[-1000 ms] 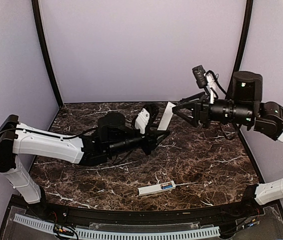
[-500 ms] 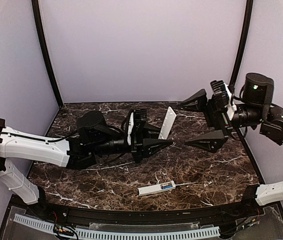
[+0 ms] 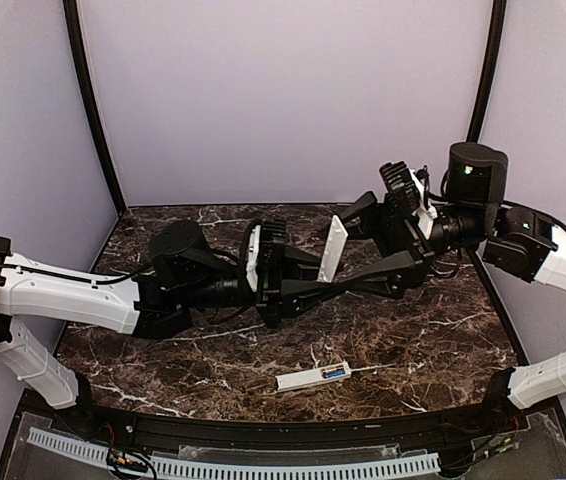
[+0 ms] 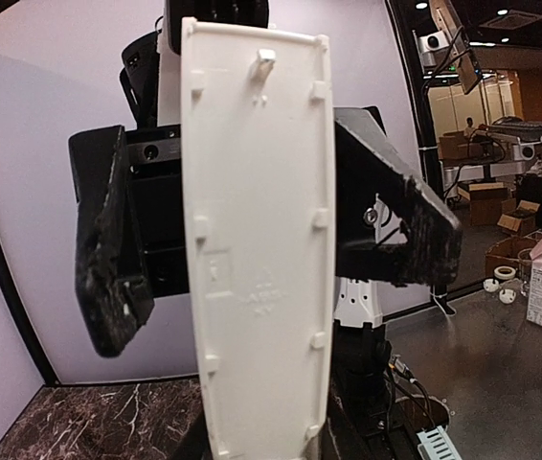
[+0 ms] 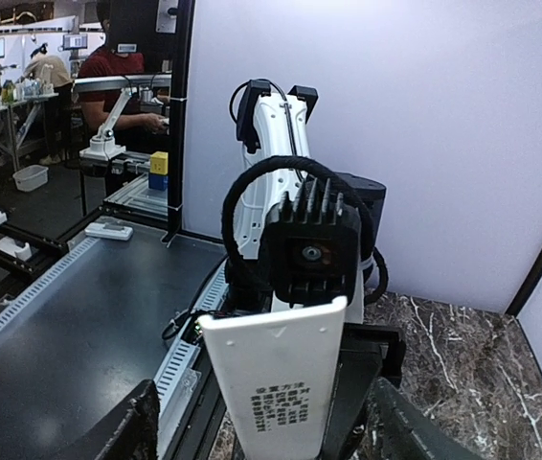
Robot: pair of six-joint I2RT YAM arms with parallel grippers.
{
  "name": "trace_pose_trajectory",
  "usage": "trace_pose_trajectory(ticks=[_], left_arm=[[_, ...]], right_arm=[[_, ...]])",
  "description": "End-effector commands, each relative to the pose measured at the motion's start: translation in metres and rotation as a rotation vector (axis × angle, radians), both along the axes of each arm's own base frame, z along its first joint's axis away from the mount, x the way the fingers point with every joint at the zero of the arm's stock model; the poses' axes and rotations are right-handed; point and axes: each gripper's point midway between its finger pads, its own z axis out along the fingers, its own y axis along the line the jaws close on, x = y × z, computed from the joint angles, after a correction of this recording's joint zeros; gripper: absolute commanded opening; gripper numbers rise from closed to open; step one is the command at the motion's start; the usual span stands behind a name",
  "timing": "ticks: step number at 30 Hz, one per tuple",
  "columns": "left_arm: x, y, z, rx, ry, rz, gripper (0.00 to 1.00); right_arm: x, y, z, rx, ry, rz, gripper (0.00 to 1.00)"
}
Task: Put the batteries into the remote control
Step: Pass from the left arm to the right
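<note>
The remote control (image 3: pixel 311 377) lies flat on the marble table near the front edge, a blue battery (image 3: pixel 335 372) showing in its right end. My left gripper (image 3: pixel 321 275) is shut on the lower end of a flat white cover strip (image 3: pixel 333 247) and holds it upright above the table's middle. The strip's ribbed inner face (image 4: pixel 261 240) fills the left wrist view. My right gripper (image 3: pixel 351 252) stands open, with one black finger (image 4: pixel 108 259) on each side of the strip and gaps between. The strip's printed outer face (image 5: pixel 285 383) faces the right wrist camera, between that gripper's (image 5: pixel 271 436) fingers.
Purple walls and two black corner posts (image 3: pixel 93 110) close in the marble table (image 3: pixel 433 330). A white slotted cable duct (image 3: pixel 233 466) runs along the front edge, below the remote. The left arm's white link (image 3: pixel 73 290) stretches across the table's left half.
My right gripper swung left and now straddles the strip's upper part, its jaws a little narrower than half a second ago. The left gripper kept its hold, shifting slightly.
</note>
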Motion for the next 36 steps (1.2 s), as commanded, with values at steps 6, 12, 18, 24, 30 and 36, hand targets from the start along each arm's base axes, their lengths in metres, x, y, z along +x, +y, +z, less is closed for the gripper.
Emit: trace_pose_trajectory(ticks=[6, 12, 18, 24, 30, 36], left_arm=[[-0.0080, 0.0008, 0.0085, -0.031, -0.003, -0.037, 0.10], [-0.0080, 0.0006, 0.0089, -0.035, 0.003, -0.041, 0.10], [-0.0085, -0.0002, 0.0086, -0.034, 0.010, -0.047, 0.10], [-0.0071, -0.0001, 0.0078, -0.036, 0.022, -0.041, 0.10], [-0.0064, 0.0002, 0.0079, -0.039, 0.029, -0.038, 0.14], [-0.0015, -0.0002, 0.0072, -0.037, 0.032, -0.009, 0.43]], right_arm=[[-0.0053, 0.0075, 0.0123, 0.037, 0.002, 0.047, 0.55], [-0.0079, 0.0083, 0.0104, 0.033, 0.010, 0.062, 0.44], [-0.0105, 0.0097, 0.0108, 0.030, 0.017, 0.074, 0.32], [-0.0129, 0.0094, 0.0128, 0.042, 0.007, 0.077, 0.22], [-0.0120, 0.0089, 0.0116, 0.037, 0.010, 0.067, 0.16], [-0.0084, 0.0081, 0.0087, 0.024, 0.015, 0.035, 0.12]])
